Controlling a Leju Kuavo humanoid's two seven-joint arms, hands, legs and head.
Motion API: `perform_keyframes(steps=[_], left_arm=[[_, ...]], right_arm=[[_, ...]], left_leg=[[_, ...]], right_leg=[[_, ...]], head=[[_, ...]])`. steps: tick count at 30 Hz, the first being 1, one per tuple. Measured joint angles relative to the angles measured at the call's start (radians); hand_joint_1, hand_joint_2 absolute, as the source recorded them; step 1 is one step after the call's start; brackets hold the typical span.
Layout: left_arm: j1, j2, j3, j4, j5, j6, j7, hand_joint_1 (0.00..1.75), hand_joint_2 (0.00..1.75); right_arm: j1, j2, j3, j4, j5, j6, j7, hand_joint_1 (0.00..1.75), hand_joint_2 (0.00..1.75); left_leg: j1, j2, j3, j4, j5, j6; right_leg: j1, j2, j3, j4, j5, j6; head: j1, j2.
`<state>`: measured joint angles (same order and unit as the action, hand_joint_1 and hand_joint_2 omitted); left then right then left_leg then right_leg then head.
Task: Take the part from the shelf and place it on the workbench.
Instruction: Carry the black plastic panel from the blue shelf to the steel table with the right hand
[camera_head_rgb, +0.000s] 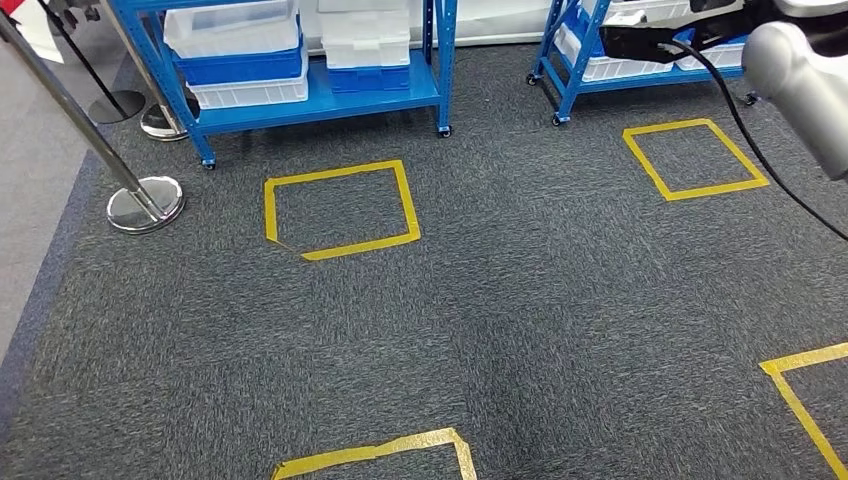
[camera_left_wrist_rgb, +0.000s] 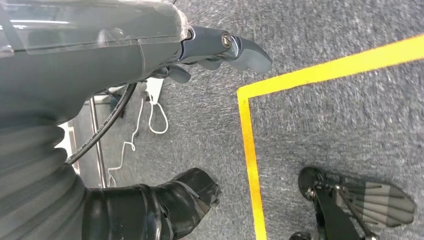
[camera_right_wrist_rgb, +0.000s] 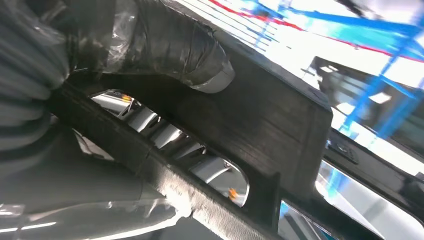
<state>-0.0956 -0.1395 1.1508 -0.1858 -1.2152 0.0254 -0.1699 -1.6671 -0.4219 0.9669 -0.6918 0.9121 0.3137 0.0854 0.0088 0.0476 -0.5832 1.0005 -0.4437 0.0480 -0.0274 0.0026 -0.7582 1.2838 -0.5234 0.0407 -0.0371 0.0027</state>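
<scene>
The right hand (camera_right_wrist_rgb: 115, 65) grips a black part (camera_right_wrist_rgb: 270, 120) — in the right wrist view the thick taped thumb lies over its flat upper face and the fingers show through its slots from below, so the hold looks firm. In the head view the same black part (camera_head_rgb: 650, 40) is up at the top right, in front of the right blue shelf (camera_head_rgb: 575, 70), with the silver right arm (camera_head_rgb: 800, 80) raised beside it and a black cable (camera_head_rgb: 745, 130) hanging down from it. The left hand (camera_left_wrist_rgb: 220, 50) hangs over the grey carpet (camera_head_rgb: 520, 300), holds nothing, and its fingers are a little curled but apart. I judge that the part is already off the shelf and the carry to the workbench is the step now; the workbench itself I cannot see. To do it well, the hand should keep the part level and close to the body, and the cable should stay free of the shelf post. There is wide open carpet ahead, marked with 4 yellow tape squares (camera_head_rgb: 340, 210). The edges to mind are the left blue shelf (camera_head_rgb: 320, 90) with its bins, the chrome barrier post (camera_head_rgb: 145, 200) at the left — its round base sits on the carpet edge — and the shelf wheels.
</scene>
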Motion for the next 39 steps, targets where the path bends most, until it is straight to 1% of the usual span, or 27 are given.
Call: perform_keyframes(steps=[1,3,5,7,8,10,12,13,14,15,16,18,20,21,22,23,24,25,26,27,29,30,31,33,35,38,39], left_arm=[[0.000,-0.002,-0.002,0.000,-0.002,0.000,0.000,0.00,1.75],[0.002,-0.005,-0.005,0.000,-0.005,0.000,0.002,0.00,1.75],[0.003,-0.006,-0.007,0.000,-0.007,0.000,0.003,0.00,1.75],[0.000,-0.007,-0.008,0.000,-0.007,0.000,0.004,0.00,1.75],[-0.001,-0.007,-0.008,0.000,-0.007,0.000,0.005,0.00,1.75],[0.000,-0.009,-0.008,0.000,-0.007,0.001,0.006,0.00,1.75],[0.002,-0.009,-0.008,0.000,-0.008,0.001,0.007,0.00,1.75],[0.003,-0.009,-0.008,0.000,-0.009,0.001,0.007,0.00,1.75],[0.003,-0.009,-0.008,0.000,-0.009,0.001,0.007,0.00,1.75],[0.003,-0.009,-0.008,0.000,-0.009,0.001,0.007,0.00,1.75],[0.003,-0.009,-0.008,0.000,-0.010,0.001,0.007,0.00,1.75],[0.003,-0.009,-0.008,0.000,-0.010,0.000,0.007,0.00,1.75],[0.002,-0.009,-0.009,0.000,-0.010,-0.001,0.007,0.00,1.75],[0.001,-0.009,-0.009,0.000,-0.010,-0.001,0.007,0.00,1.75],[-0.001,-0.010,-0.009,0.000,-0.010,-0.001,0.007,0.00,1.75],[-0.003,-0.010,-0.010,0.000,-0.010,-0.001,0.007,0.00,1.75],[-0.003,-0.010,-0.010,0.000,-0.010,-0.001,0.007,0.00,1.75],[-0.002,-0.010,-0.011,0.000,-0.010,-0.002,0.007,0.00,1.75],[0.000,-0.010,-0.012,0.000,-0.010,-0.002,0.006,0.00,1.75],[0.001,-0.010,-0.012,0.000,-0.009,-0.002,0.004,0.00,1.75],[0.002,-0.010,-0.012,0.000,-0.006,-0.004,0.000,0.00,1.75],[0.002,-0.010,-0.012,0.000,-0.004,-0.004,0.000,0.00,1.75],[0.002,-0.010,-0.012,0.000,-0.003,-0.004,0.001,0.00,1.75],[0.003,-0.010,-0.011,0.000,-0.001,-0.005,0.006,0.00,1.75],[0.005,-0.010,-0.011,0.000,-0.001,-0.005,0.011,0.00,1.75],[0.002,-0.009,-0.011,0.000,-0.001,-0.010,0.009,0.00,1.75],[0.002,-0.009,-0.011,0.000,-0.001,-0.012,0.007,0.00,1.75]], right_arm=[[-0.001,-0.008,0.000,-0.004,-0.002,0.003,0.000,1.75,1.75],[-0.006,-0.021,0.000,-0.015,-0.007,0.006,0.001,1.75,1.75],[-0.010,-0.029,0.000,-0.024,-0.010,0.009,0.001,1.75,1.75],[-0.010,-0.037,0.000,-0.030,-0.011,0.012,0.003,1.75,1.75],[-0.011,-0.040,0.000,-0.032,-0.011,0.013,0.003,1.75,1.75],[-0.014,-0.042,0.000,-0.037,-0.011,0.016,0.006,1.75,1.75],[-0.015,-0.041,0.001,-0.040,-0.011,0.024,0.007,1.75,1.75],[-0.014,-0.041,0.003,-0.041,-0.011,0.029,0.007,1.75,1.75],[-0.014,-0.041,0.005,-0.041,-0.011,0.035,0.007,1.75,1.75],[-0.014,-0.041,0.006,-0.042,-0.012,0.038,0.007,1.75,1.75],[-0.014,-0.042,0.007,-0.043,-0.012,0.041,0.007,1.75,1.75],[-0.017,-0.044,0.007,-0.044,-0.012,0.042,0.008,1.75,1.75],[-0.022,-0.047,0.008,-0.046,-0.012,0.043,0.008,1.75,1.75],[-0.023,-0.050,0.008,-0.047,-0.012,0.044,0.008,1.75,1.75],[-0.023,-0.054,0.009,-0.048,-0.013,0.044,0.008,1.75,1.75],[-0.023,-0.060,0.009,-0.049,-0.013,0.045,0.008,1.75,1.75],[-0.025,-0.065,0.010,-0.049,-0.013,0.048,0.008,1.75,1.75],[-0.029,-0.068,0.010,-0.050,-0.013,0.053,0.007,1.75,1.75],[-0.033,-0.070,0.012,-0.051,-0.015,0.062,0.005,1.75,1.75],[-0.036,-0.072,0.015,-0.053,-0.019,0.074,0.003,1.75,1.75],[-0.039,-0.085,0.025,-0.062,-0.032,0.101,-0.001,1.75,1.75],[-0.042,-0.097,0.032,-0.070,-0.040,0.114,-0.001,1.75,1.75],[-0.049,-0.110,0.039,-0.080,-0.045,0.126,-0.002,1.75,1.75],[-0.077,-0.131,0.055,-0.097,-0.048,0.150,-0.004,1.75,1.75],[-0.107,-0.141,0.076,-0.112,-0.045,0.176,-0.008,1.75,1.75],[-0.137,-0.156,0.117,-0.128,-0.036,0.220,-0.015,1.75,1.75],[-0.146,-0.160,0.130,-0.133,-0.032,0.232,-0.018,1.75,1.75]], left_leg=[[0.000,0.009,0.000,0.006,-0.005,-0.002],[-0.004,0.027,-0.001,0.022,-0.019,-0.010],[-0.012,0.045,-0.001,0.034,-0.029,-0.018],[-0.015,0.065,0.001,0.036,-0.035,-0.024],[-0.013,0.060,0.001,0.041,-0.043,-0.029],[-0.007,0.019,-0.021,0.099,-0.087,-0.039],[-0.002,-0.025,-0.074,0.223,-0.149,-0.046],[-0.002,-0.033,-0.100,0.279,-0.167,-0.047],[-0.002,-0.037,-0.114,0.306,-0.167,-0.046],[-0.002,-0.039,-0.111,0.295,-0.147,-0.043],[-0.002,-0.045,-0.094,0.251,-0.113,-0.039],[-0.001,-0.084,-0.039,0.121,-0.046,-0.026],[-0.001,-0.120,-0.005,0.046,-0.027,-0.017],[-0.003,-0.124,0.000,0.039,-0.030,-0.016],[-0.004,-0.114,0.004,0.030,-0.028,-0.013],[-0.003,-0.100,0.008,0.021,-0.023,-0.010],[-0.001,-0.086,0.014,0.009,-0.017,-0.006],[0.001,-0.071,0.018,-0.002,-0.011,-0.001],[0.001,-0.056,0.021,-0.008,-0.008,0.002],[0.001,-0.042,0.021,-0.009,-0.008,0.005],[0.001,-0.016,0.021,-0.006,-0.012,0.007],[0.002,-0.005,0.021,-0.002,-0.015,0.007],[0.002,0.005,0.021,0.003,-0.020,0.005],[-0.001,0.026,0.019,0.020,-0.035,-0.004],[-0.009,0.047,0.019,0.034,-0.050,-0.016],[-0.013,0.074,0.025,0.038,-0.061,-0.027],[-0.010,0.062,0.022,0.047,-0.073,-0.032]], right_leg=[[-0.001,-0.011,0.028,-0.053,0.033,0.001],[0.005,-0.054,0.091,-0.176,0.082,-0.003],[0.013,-0.071,0.112,-0.225,0.090,-0.014],[0.013,-0.047,0.109,-0.227,0.092,-0.025],[0.010,-0.036,0.109,-0.229,0.094,-0.030],[0.005,-0.015,0.110,-0.234,0.099,-0.039],[0.003,0.010,0.108,-0.234,0.101,-0.044],[0.004,0.024,0.108,-0.233,0.101,-0.045],[0.004,0.039,0.108,-0.232,0.101,-0.045],[0.005,0.053,0.108,-0.231,0.101,-0.045],[0.005,0.067,0.108,-0.230,0.101,-0.045],[0.006,0.093,0.107,-0.230,0.102,-0.043],[0.001,0.117,0.100,-0.231,0.108,-0.033],[-0.003,0.129,0.097,-0.235,0.113,-0.025],[-0.006,0.140,0.095,-0.240,0.118,-0.017],[-0.006,0.133,0.093,-0.242,0.119,-0.012],[-0.004,0.111,0.088,-0.234,0.112,-0.008],[0.000,0.078,0.075,-0.207,0.093,-0.006],[0.001,0.041,0.053,-0.159,0.065,-0.006],[0.002,0.019,0.024,-0.096,0.032,-0.004],[-0.003,0.004,-0.020,0.005,-0.003,0.003],[-0.006,0.001,-0.020,0.011,0.005,0.007],[-0.009,-0.006,0.001,-0.024,0.031,0.010],[-0.007,-0.047,0.067,-0.145,0.085,0.012],[0.001,-0.073,0.100,-0.215,0.101,0.001],[0.002,-0.042,0.097,-0.222,0.101,-0.017],[0.000,-0.029,0.096,-0.223,0.103,-0.023]], head=[[0.000,0.000],[0.000,0.000],[-0.001,0.000],[-0.002,0.000],[-0.002,0.000],[-0.002,0.000],[-0.002,0.000],[-0.002,0.000],[-0.002,0.000],[-0.002,0.000],[-0.002,0.000],[-0.002,0.000],[-0.002,0.000],[-0.002,0.000],[-0.002,0.000],[-0.002,0.000],[-0.001,0.000],[0.000,0.000],[0.001,0.000],[0.002,0.000],[0.001,0.000],[0.002,0.000],[0.002,0.000],[0.002,0.000],[0.000,0.000],[-0.002,0.000],[-0.001,0.000]])
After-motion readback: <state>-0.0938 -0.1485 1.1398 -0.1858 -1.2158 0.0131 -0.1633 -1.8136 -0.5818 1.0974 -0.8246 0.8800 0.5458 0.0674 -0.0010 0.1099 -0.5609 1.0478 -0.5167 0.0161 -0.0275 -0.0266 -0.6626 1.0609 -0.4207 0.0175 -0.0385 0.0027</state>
